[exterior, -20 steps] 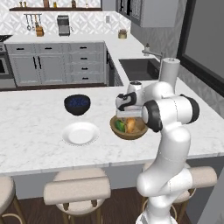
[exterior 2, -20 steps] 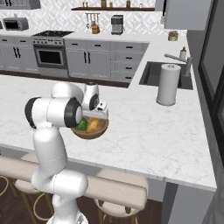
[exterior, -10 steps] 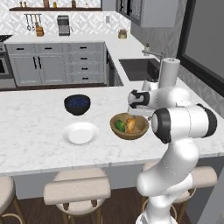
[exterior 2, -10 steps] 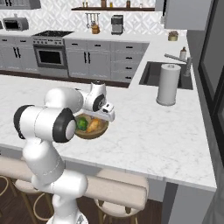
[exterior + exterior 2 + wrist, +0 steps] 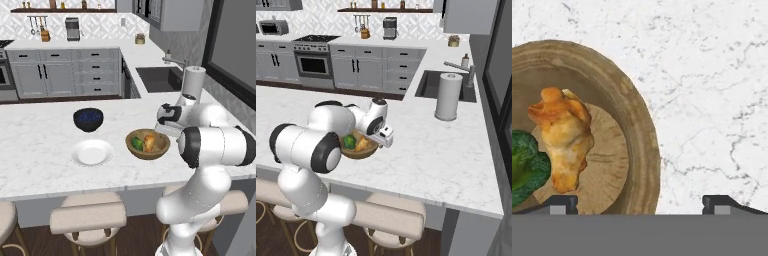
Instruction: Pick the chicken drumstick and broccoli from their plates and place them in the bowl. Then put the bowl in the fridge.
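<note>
Your gripper (image 5: 640, 202) hangs over the marble counter (image 5: 712, 90) with its jaws spread wide and nothing between them; one fingertip (image 5: 562, 202) sits over the rim of the bowl (image 5: 643, 150), the other over bare stone. Just inside the jaw line, on the bowl side, you have the chicken drumstick (image 5: 564, 142) lying on the lighter floor of the wooden bowl, and touching it at its side is the broccoli (image 5: 524, 167). From the base cameras you see the hand (image 5: 167, 117) hovering beside the bowl (image 5: 147, 145) on its sink-facing side, apart from it, with the orange drumstick (image 5: 149, 142) and green floret (image 5: 137, 144) side by side inside. Farther from the jaws, past the bowl, lies the white plate (image 5: 92, 152), bare, and beyond that the dark blue bowl (image 5: 88, 119). On the opposite side of the hand, well apart, a paper towel roll (image 5: 448, 96) stands upright next to the sink (image 5: 431, 85).
</note>
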Controlling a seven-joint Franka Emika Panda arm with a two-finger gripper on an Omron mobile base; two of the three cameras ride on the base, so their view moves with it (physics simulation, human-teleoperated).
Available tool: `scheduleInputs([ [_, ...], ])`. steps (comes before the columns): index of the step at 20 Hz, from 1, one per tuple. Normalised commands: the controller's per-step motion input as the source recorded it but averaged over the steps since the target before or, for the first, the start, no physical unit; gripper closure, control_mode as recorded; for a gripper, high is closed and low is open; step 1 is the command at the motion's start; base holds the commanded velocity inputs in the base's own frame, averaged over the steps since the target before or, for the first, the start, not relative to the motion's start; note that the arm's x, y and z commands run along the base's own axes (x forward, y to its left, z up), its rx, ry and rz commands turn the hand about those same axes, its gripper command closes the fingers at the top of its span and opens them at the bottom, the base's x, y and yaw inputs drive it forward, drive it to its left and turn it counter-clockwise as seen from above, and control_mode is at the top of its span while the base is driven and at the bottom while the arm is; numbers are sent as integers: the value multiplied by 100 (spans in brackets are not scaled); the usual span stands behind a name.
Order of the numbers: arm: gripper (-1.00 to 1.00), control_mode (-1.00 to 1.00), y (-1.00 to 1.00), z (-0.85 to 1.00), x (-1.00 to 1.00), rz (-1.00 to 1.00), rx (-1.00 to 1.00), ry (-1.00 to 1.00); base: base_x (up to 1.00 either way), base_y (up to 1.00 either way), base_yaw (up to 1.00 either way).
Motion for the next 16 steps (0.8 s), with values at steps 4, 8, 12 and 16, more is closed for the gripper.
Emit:
scheduleInputs([
  [4, -100, -100, 0, -43, 10, 0, 11, 0, 0, 0, 0],
  [8, -100, -100, 0, -38, 10, 0, 5, 0, 0, 0, 0],
  [12, -100, -100, 0, -29, 14, 0, 2, 0, 0, 0, 0],
  [16, 100, -100, 23, -29, 2, 0, 1, 0, 0, 0, 0],
])
